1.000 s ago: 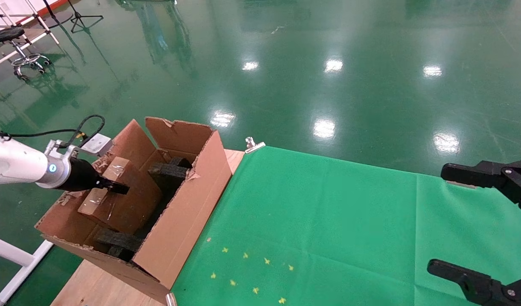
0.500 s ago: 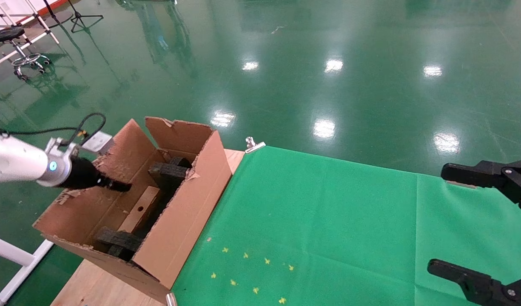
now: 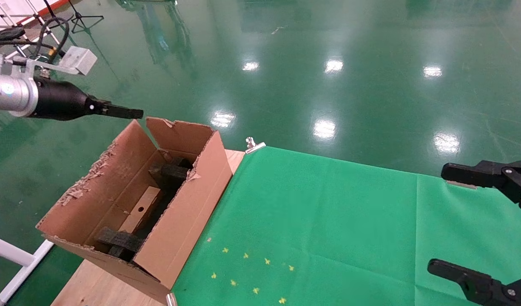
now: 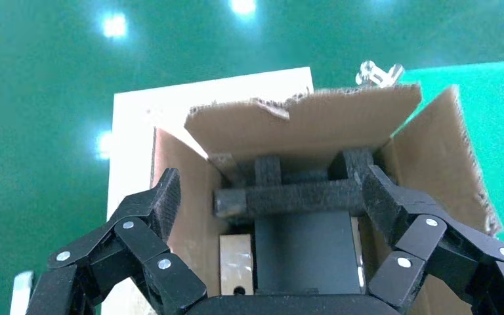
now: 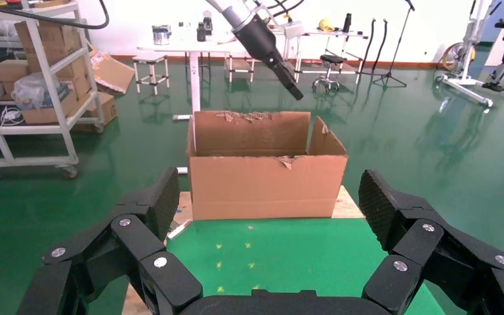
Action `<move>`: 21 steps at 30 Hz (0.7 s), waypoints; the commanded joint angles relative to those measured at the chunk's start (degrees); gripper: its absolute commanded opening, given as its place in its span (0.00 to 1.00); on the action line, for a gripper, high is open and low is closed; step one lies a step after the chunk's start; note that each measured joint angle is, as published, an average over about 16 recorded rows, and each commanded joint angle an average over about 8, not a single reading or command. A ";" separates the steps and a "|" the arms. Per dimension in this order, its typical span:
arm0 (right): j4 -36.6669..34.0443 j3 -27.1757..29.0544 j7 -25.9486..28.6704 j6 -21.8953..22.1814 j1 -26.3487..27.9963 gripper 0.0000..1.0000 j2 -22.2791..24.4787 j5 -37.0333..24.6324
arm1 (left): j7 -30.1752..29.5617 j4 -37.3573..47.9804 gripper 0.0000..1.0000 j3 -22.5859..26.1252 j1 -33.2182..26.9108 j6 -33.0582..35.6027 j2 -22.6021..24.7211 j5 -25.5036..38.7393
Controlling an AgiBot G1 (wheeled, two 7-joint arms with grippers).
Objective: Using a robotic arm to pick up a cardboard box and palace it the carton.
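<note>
Carton (image 3: 175,221) sitting at table's left end w/ cardboard box (image 3: 138,209) lying inside, btwn foam blocks (image 3: 169,173); robotic arm's left gripper (image 3: 130,113) hovering above carton, reaching out level, fingers spread, empty; right gripper (image 5: 266,210) parked over green cloth (image 3: 328,221), also spread.

Cardboard box (image 3: 138,211) inside carton (image 3: 179,221)
</note>
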 commanded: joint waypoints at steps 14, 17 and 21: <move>-0.01 0.00 -0.01 0.00 0.00 1.00 0.01 0.00 | 2.35 -6.93 1.00 -2.73 5.20 2.66 -0.79 -7.00; -0.01 0.00 -0.01 0.00 0.00 1.00 0.01 0.00 | 3.56 -10.18 1.00 -4.04 7.86 3.77 -1.12 -10.37; -0.01 -0.01 -0.01 0.00 0.00 1.00 0.01 0.00 | 5.06 -14.22 1.00 -5.67 11.18 5.16 -1.54 -14.56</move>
